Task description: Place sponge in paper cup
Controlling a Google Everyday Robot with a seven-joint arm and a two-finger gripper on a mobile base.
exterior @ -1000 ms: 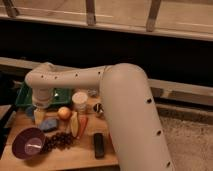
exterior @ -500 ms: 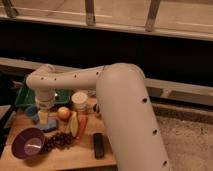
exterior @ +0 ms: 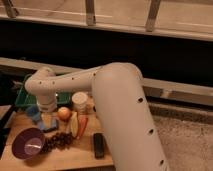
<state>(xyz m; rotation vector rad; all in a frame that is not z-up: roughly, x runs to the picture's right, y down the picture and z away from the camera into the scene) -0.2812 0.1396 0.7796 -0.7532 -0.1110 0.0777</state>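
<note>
The sponge (exterior: pixel 34 115) is not yet picked up: the gripper (exterior: pixel 46 120) is held spread wide well above the table, so it must next be pinched and carried to the paper cup (exterior: pixel 79 101).

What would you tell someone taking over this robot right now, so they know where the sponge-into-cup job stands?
Gripper: open, well above the left end of the wooden table, not yet down at the sponge; nothing looks lifted.
Sponge: lying on the table, mostly hidden under the gripper.
Paper cup: upright, to the right of the gripper, just past the apple.
Done: the gripper is open above the table.
Left: reach the sponge, close on it, lift it, carry it over the cup, let go.
</note>
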